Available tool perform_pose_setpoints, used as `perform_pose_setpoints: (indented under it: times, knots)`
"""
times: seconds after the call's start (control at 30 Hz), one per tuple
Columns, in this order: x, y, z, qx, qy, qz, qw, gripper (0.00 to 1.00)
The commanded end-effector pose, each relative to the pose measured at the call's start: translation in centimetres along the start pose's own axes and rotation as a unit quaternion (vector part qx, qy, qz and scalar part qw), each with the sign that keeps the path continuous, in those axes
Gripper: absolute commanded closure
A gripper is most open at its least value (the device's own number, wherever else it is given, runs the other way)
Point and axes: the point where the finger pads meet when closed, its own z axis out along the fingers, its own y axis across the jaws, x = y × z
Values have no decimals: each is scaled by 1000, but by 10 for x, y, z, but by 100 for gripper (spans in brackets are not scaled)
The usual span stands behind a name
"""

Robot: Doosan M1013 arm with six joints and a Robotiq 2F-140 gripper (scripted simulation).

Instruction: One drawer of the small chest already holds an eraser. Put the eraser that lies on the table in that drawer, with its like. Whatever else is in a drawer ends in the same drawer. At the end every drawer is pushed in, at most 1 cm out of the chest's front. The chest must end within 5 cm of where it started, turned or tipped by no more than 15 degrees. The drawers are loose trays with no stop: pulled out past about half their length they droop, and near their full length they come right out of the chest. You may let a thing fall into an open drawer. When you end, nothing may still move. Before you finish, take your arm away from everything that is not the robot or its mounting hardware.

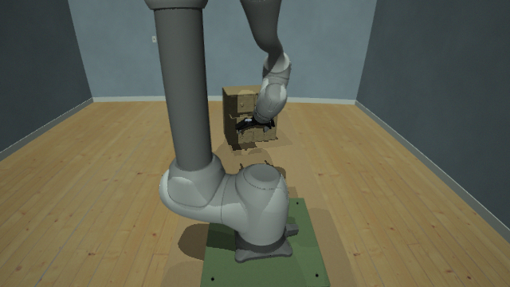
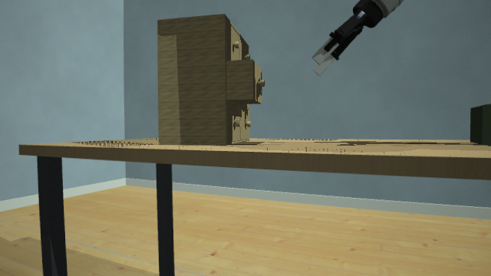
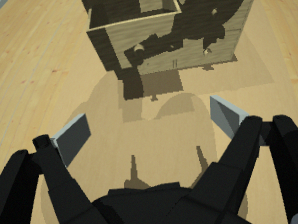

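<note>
Well, jutting drawer [image 1: 240, 118] [image 2: 240, 80] [image 3: 120, 41], contents unclear.

A wooden floor [image 1: 378, 191] [image 2: 268, 230] [image 3: 30, 55] of pale planks with darker knots runs up to a blue-grey wall [image 1: 323, 52] [image 2: 345, 100], which carries a small light socket [image 1: 154, 39]. Darker walls [image 1: 446, 80] stand on the left and right sides of the top view. A pale baseboard [image 1: 131, 99] [image 2: 268, 190] follows the foot of the walls.
</note>
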Motion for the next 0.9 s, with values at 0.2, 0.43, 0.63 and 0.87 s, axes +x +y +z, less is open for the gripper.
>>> perform_pose_setpoints:
  times: [0.2,0.43,0.63,0.87]
  knots:
    - [-3,-2,15,8,169,-12,985,0]
    - [-3,-2,16,5,221,-16,975,0]
    - [-3,-2,16,5,221,-16,975,100]
    - [-3,-2,16,5,221,-16,975,100]
